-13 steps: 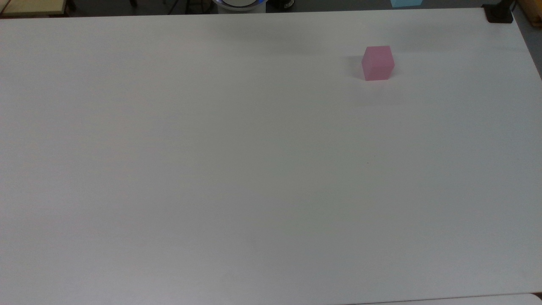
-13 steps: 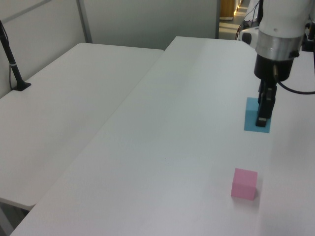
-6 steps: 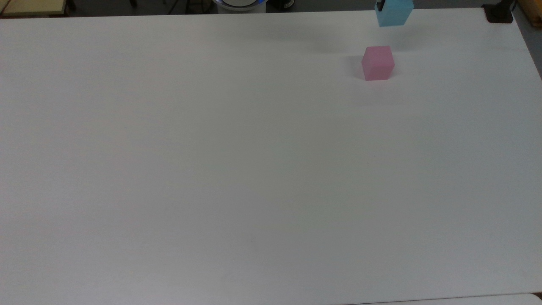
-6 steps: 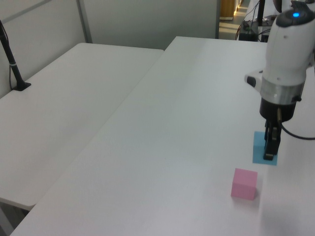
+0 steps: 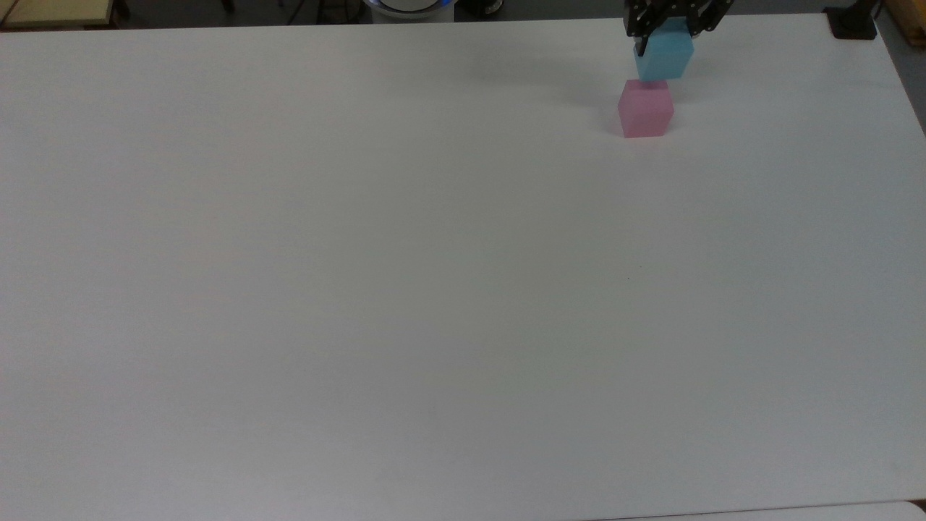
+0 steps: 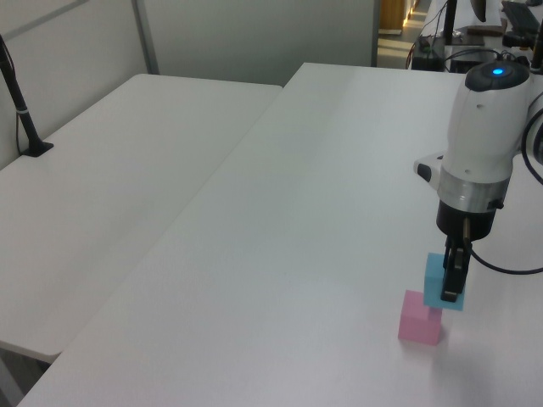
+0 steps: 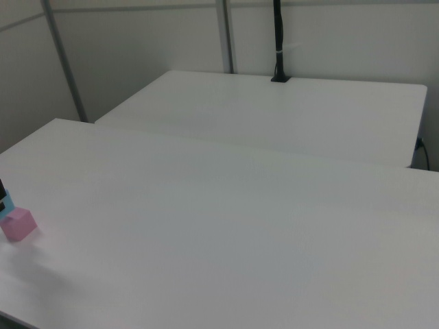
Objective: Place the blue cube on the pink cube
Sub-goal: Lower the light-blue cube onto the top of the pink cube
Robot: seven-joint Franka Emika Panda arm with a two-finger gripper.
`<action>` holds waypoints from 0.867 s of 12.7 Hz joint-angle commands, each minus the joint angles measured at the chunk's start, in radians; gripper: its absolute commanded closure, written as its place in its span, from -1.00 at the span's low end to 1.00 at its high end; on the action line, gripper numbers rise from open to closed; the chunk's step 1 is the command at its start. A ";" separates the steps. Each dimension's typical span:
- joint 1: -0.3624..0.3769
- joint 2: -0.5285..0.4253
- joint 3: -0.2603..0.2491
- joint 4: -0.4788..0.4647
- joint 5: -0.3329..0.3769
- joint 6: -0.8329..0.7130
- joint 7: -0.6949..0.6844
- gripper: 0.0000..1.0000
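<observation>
The pink cube (image 5: 645, 108) sits on the white table (image 5: 434, 289) near the top view's upper right. My gripper (image 5: 665, 40) is shut on the blue cube (image 5: 663, 58) and holds it right by the pink cube's top. In the left view, the blue cube (image 6: 433, 275) hangs at the upper right corner of the pink cube (image 6: 421, 318), with the gripper (image 6: 450, 284) pointing straight down. I cannot tell whether the two cubes touch. At the right view's left edge, the blue cube (image 7: 5, 204) shows just above the pink cube (image 7: 18, 223).
A second white table (image 6: 127, 170) stands beside this one. A black post (image 6: 21, 102) is clamped to its far side. A black clamp (image 5: 852, 23) sits on the corner of the table at the top view's upper right, close to the cubes.
The gripper has lowered the blue cube toward the pink cube. The pink cube has not moved.
</observation>
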 commanded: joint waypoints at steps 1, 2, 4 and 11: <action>0.001 0.011 -0.008 -0.017 0.004 0.061 0.010 0.60; 0.000 0.013 -0.008 -0.017 -0.010 0.066 0.010 0.60; 0.000 0.027 -0.008 -0.016 -0.042 0.093 0.012 0.60; -0.009 0.074 -0.008 -0.010 -0.111 0.132 0.027 -0.30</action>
